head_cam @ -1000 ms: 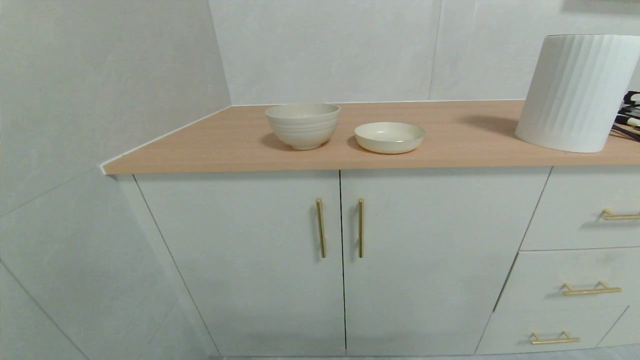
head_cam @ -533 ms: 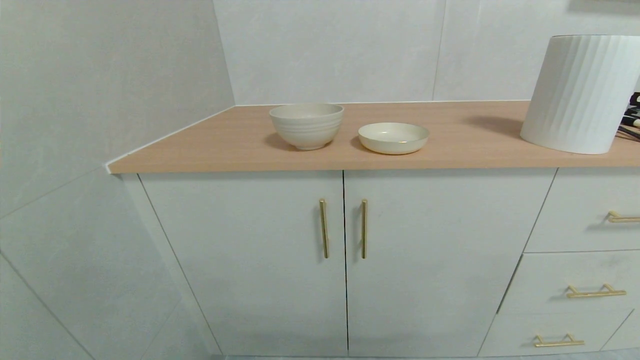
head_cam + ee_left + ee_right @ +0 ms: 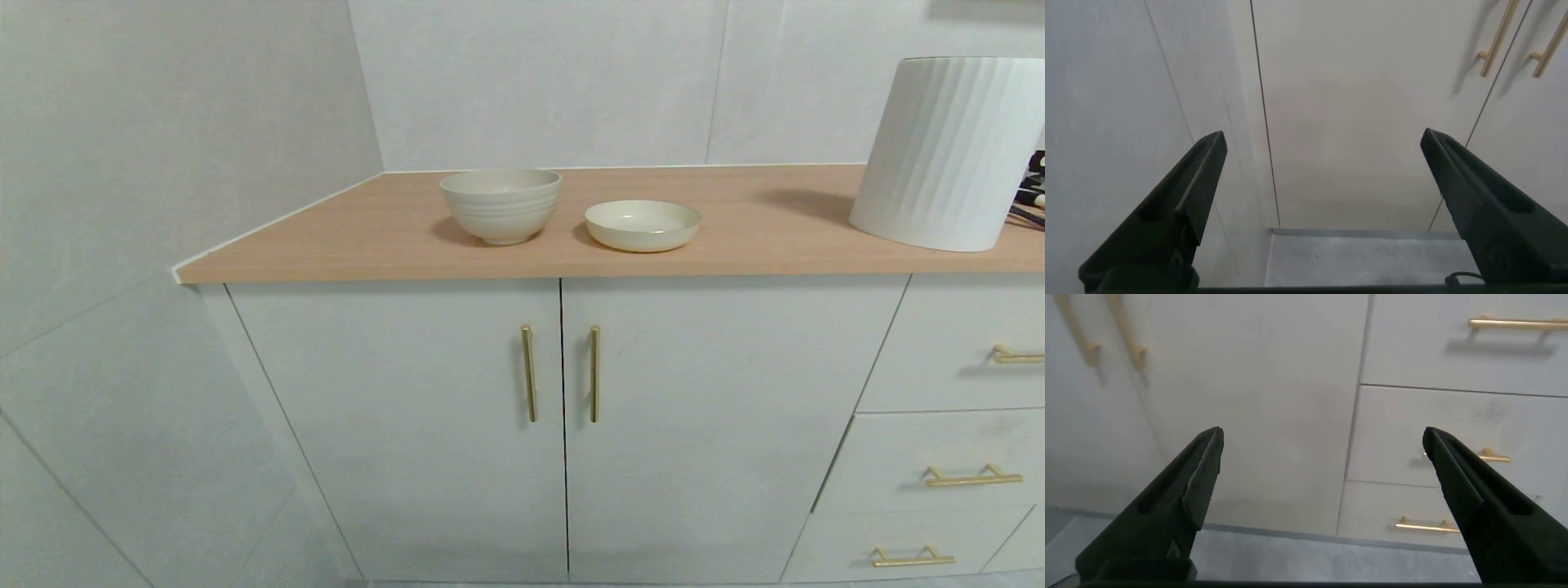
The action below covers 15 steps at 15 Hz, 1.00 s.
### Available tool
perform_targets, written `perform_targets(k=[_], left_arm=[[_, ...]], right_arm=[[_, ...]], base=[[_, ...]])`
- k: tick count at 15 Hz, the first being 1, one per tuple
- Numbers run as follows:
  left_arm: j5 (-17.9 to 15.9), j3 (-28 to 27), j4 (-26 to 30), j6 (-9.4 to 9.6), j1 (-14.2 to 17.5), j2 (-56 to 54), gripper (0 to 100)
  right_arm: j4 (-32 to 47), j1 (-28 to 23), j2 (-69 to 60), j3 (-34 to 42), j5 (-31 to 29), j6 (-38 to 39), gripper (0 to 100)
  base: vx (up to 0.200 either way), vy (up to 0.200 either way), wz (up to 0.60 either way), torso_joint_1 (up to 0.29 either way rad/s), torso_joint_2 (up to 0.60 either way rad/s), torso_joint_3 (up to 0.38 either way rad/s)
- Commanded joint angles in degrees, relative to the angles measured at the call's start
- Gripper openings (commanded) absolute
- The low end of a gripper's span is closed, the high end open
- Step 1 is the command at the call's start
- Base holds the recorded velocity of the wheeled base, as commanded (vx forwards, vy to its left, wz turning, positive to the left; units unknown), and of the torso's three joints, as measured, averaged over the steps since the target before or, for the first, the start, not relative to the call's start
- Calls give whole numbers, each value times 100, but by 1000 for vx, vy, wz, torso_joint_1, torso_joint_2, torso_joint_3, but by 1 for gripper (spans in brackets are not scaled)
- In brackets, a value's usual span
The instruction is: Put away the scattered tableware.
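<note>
My left gripper [image 3: 1321, 139] and right gripper [image 3: 1321, 434] both gape wide, holding nothing, low before the white cabinet doors [image 3: 408, 425]. Well apart from both, up on the wooden countertop [image 3: 367, 237], stands a cream ribbed bowl [image 3: 500, 204]. A shallow cream dish [image 3: 642, 224] lies just beside it, at its 3 o'clock.

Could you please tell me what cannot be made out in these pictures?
- Behind the doors: head view; they are shut, so the space inside is hidden.
- Bowl: head view; its near wall hides the inside bottom.
- Dark items: head view; cut off by the right edge and partly behind the container, so they cannot be named.
- Top drawer: head view; cut off by the right edge.
</note>
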Motion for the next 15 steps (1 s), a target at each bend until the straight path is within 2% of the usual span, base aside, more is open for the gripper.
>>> perform_targets(k=[1,2,4,6,7,8,9,10,12,15], left_arm=[[2,0,-1,1,1,0,100],[2,0,-1,1,1,0,100],[2,0,-1,1,1,0,100],[2,0,-1,1,1,0,100],[2,0,-1,1,1,0,100],[2,0,-1,1,1,0,100],[2,0,-1,1,1,0,100],[2,0,-1,1,1,0,100],[2,0,-1,1,1,0,100],[2,0,-1,1,1,0,100]], right_arm=[[132,85,567,-899,762,287,100],[360,103,1349,-1119,1395,287,100],[97,173,3028,-1488,2054,304,100],[-439,612,4144,-1839,2028,392,100],[-747,1148,4786,-2094,1808,533,100],[-809,1685,5463,-2323,1237,585,100],[-844,1878,5718,-2481,1017,585,100],[-853,2361,6298,-2964,850,594,100],[-1125,2572,7098,-3430,850,612,100],[-2074,2836,7704,-3457,1149,981,100]], base=[[0,0,0,0,0,0],[0,0,0,0,0,0],[0,0,0,0,0,0],[0,0,0,0,0,0],[0,0,0,0,0,0],[0,0,0,0,0,0],[0,0,0,0,0,0],[0,0,0,0,0,0],[0,0,0,0,0,0],[0,0,0,0,0,0]])
